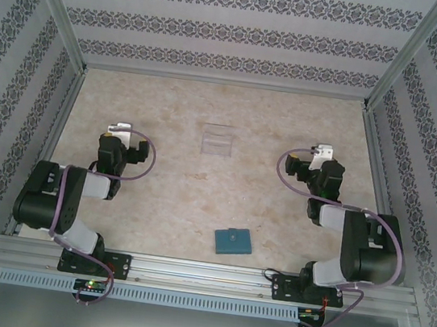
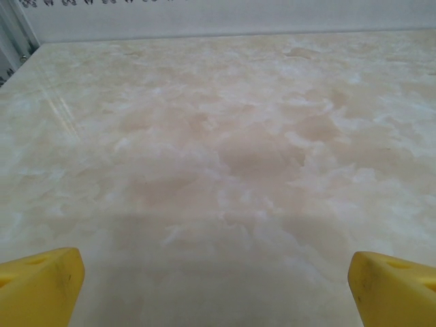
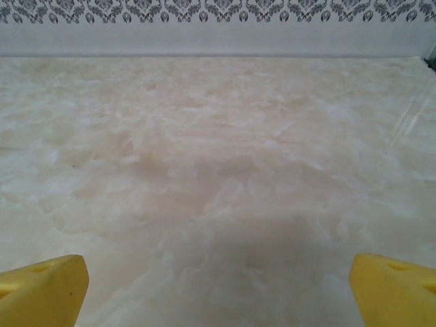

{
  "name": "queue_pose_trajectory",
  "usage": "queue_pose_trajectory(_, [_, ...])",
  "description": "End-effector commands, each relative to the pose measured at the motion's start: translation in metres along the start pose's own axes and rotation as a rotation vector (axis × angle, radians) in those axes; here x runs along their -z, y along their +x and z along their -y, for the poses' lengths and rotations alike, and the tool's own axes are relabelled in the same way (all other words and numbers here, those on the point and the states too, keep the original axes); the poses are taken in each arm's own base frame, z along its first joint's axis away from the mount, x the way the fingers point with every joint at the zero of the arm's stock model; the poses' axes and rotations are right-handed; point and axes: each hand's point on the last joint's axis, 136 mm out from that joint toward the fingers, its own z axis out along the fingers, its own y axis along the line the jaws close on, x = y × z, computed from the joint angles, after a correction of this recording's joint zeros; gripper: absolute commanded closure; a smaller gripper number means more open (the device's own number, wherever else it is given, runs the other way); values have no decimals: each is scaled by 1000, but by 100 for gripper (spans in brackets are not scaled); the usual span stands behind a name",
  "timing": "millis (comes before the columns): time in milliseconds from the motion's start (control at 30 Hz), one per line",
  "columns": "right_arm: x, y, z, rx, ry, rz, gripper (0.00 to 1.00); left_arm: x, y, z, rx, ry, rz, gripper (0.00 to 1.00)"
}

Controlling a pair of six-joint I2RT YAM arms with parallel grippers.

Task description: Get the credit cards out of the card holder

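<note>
Item: card holder (image 1: pixel 232 240), teal-blue, lying closed and flat on the marbled table (image 1: pixel 165 197) at the near edge, roughly midway between the two arm bases. Credit cards: judged to be inside the closed holder, none removed. Clear plastic box (image 1: pixel 218 140): far centre, well apart from the holder. Left gripper (image 1: pixel 119 130): far left, jaws spread wide, nothing between the yellow fingertips (image 2: pixel 41 286). Right gripper (image 1: pixel 323 151): far right, likewise released and empty, with bare table ahead of it. Step in hand: the start, with no approach made. Next move calls for one arm to swing back toward the near centre, pin or lift the holder, and fold it open for the other.
</note>
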Motion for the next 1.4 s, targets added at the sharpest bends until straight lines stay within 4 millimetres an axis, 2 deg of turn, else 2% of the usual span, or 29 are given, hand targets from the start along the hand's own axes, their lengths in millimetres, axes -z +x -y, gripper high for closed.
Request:
queue_pose_trajectory(0, [3, -15, 2, -1, 28, -41, 2, 7, -18, -8, 21, -43, -16, 0])
queue_pose_trajectory(167, [9, -16, -4, -25, 41, -167, 2, 17, -24, -10, 87, -65, -148, 0])
queue_pose_trajectory(300, [17, -21, -16, -62, 42, -250, 3, 30, -30, -8, 171, -71, -234, 0])
queue_pose_trajectory(467, [26, -29, -46, -152, -2, -312, 7, 50, -39, 15, 280, 42, -351, 0])
queue_pose_trajectory(600, [25, -32, -73, -196, -37, -369, 11, 68, -40, 23, 340, 62, -484, 0])
queue_pose_trajectory(700, [18, -31, -94, -216, -56, -417, 17, 80, -43, 31, 342, 95, -585, 0])
queue_pose_trajectory(767, [12, -30, -109, -219, -75, -454, 26, 90, -46, 36, 334, 126, -641, 0])
queue_pose_trajectory(867, [2, -30, -130, -220, -93, -492, 32, 101, -53, 37, 295, 148, -665, 0])
queue_pose_trajectory(967, [-8, -29, -149, -219, -102, -514, 39, 103, -57, 35, 250, 158, -630, 0])
queue_pose_trajectory(1033, [-16, -27, -161, -227, -110, -538, 53, 102, -53, 33, 224, 154, -622, 0])
queue_pose_trajectory(1067, [-20, -25, -165, -230, -116, -553, 56, 101, -51, 32, 219, 149, -621, 0])
queue_pose_trajectory(1133, [-28, -23, -175, -244, -119, -574, 56, 99, -42, 31, 242, 137, -633, 0])
queue_pose_trajectory(1267, [-43, -21, -193, -257, -136, -584, 56, 102, -38, 38, 234, 180, -650, 0])
queue_pose_trajectory(1367, [-56, -18, -204, -241, -117, -601, 63, 105, -34, 32, 188, 158, -642, 0])
